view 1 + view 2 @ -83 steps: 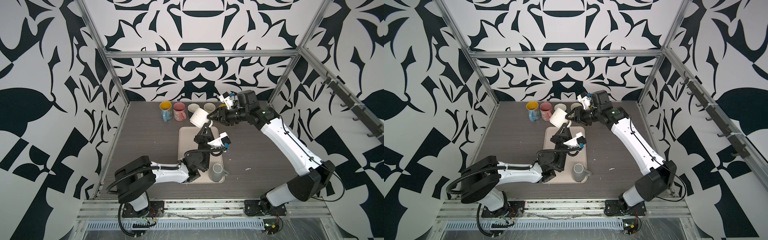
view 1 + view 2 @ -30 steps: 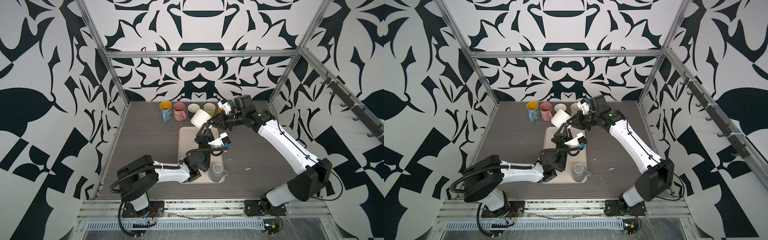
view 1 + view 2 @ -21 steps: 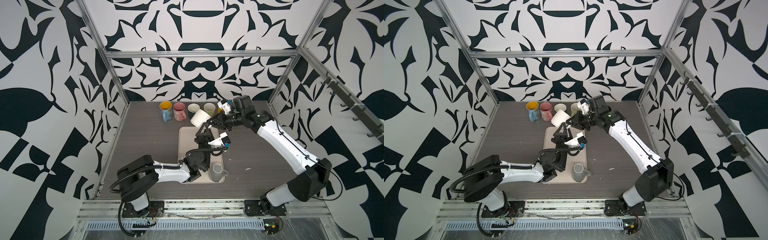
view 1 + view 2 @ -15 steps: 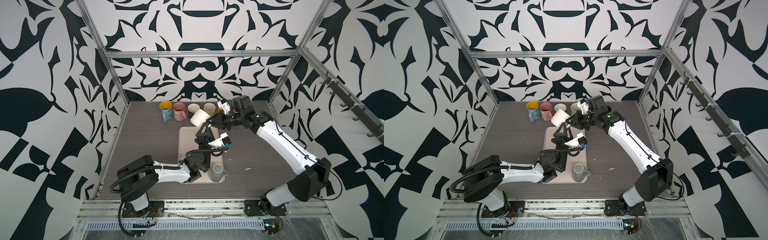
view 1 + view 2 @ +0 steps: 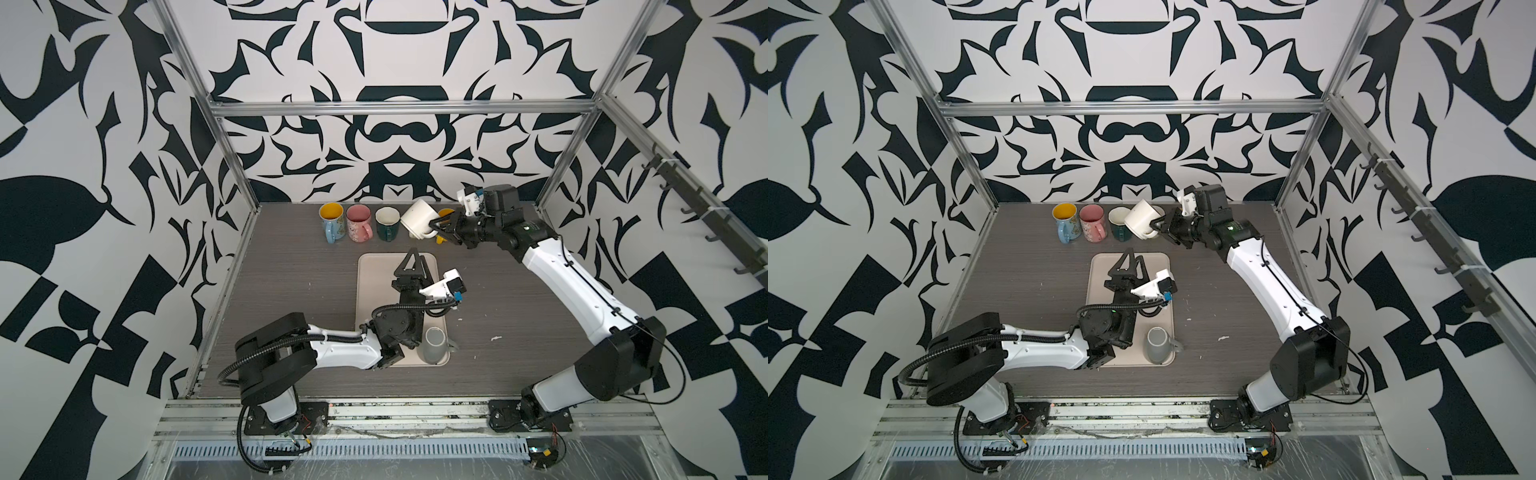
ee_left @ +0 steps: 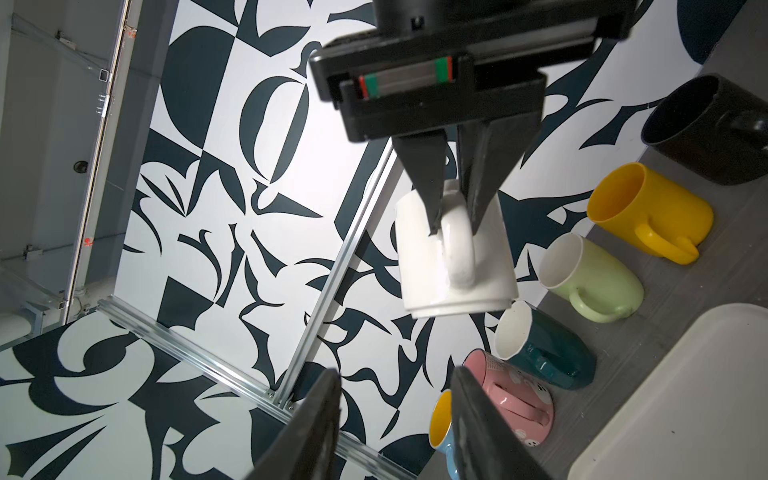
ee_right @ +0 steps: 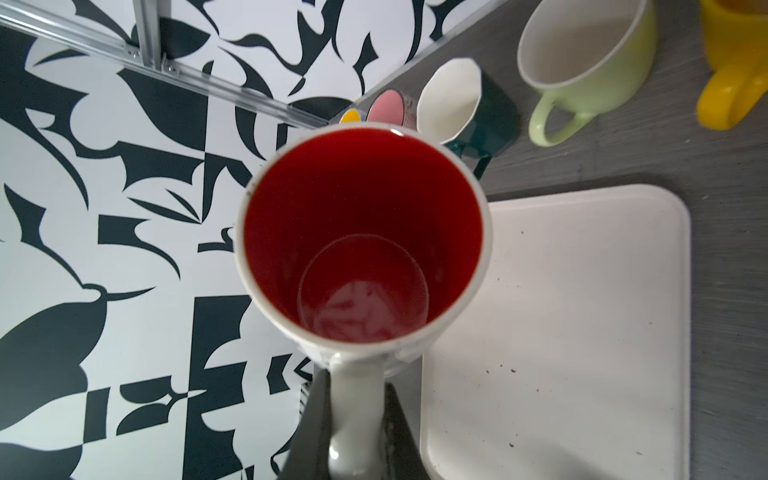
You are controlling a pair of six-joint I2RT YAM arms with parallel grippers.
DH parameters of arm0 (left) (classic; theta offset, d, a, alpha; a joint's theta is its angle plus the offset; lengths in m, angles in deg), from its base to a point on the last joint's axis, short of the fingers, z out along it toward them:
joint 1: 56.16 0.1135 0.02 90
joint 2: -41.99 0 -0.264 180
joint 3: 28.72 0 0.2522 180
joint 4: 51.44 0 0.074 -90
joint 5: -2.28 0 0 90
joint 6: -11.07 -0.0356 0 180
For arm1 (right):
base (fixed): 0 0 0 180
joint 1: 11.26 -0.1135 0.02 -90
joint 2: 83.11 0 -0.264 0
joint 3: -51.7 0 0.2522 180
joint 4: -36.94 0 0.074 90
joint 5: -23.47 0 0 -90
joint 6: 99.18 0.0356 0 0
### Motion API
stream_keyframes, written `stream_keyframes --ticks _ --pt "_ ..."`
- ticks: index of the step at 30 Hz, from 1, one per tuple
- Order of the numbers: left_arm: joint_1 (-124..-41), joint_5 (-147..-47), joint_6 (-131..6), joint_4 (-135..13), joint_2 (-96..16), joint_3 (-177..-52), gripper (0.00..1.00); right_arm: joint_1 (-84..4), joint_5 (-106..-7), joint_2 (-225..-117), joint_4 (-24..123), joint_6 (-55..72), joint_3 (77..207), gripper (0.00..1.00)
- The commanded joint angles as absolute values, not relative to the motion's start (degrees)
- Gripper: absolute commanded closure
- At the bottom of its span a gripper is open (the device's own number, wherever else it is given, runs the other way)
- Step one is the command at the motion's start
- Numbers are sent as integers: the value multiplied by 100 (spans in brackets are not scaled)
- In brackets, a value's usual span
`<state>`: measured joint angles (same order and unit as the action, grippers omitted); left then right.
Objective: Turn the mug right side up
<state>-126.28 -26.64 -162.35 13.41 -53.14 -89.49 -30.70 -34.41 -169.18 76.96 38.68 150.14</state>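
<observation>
One white mug (image 5: 417, 218) carried farther back, left fingers (image 6: 307, 436) spread wider

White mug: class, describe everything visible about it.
The white mug looks like glossy ceramic, white outside, red inside, with one loop handle. It hangs tilted in the air over the back row of mugs, empty. The right gripper is shut on its handle; nothing else touches it.

White mug (image 5: 417, 218), glossy red inside, empty. It's off the bench (image 5: 291, 257), in the air over the back strip. Tilted, mouth turned away from both top views, handle pinched in the right tool (image 5: 435, 226).
</observation>
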Motion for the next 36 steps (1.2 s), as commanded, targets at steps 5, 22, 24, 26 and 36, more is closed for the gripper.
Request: stream_keyframes --ticks 5,22,24,26,36 --pt "-12654 -2488 -15726 1740 -4937 -8867 54 -2887 -4229 -16243 7815 3111 15207 100" --pt "-11150 -3859 -8709 -5540 -2093 -9412 50 -2901 -6759 -15619 8420 1796 13841 100" --pt "-10960 -3990 -8501 -5608 -1862 -9317 49 -2902 -6905 -15574 8235 1711 13560 100" --pt "-10794 -4077 -8192 -5842 -1727 -9324 49 -2902 -7015 -15599 8081 1643 13339 100" --pt "-9170 -6758 -6191 -7501 -1770 -9698 46 -2993 -7522 -15866 7226 1145 12652 100"
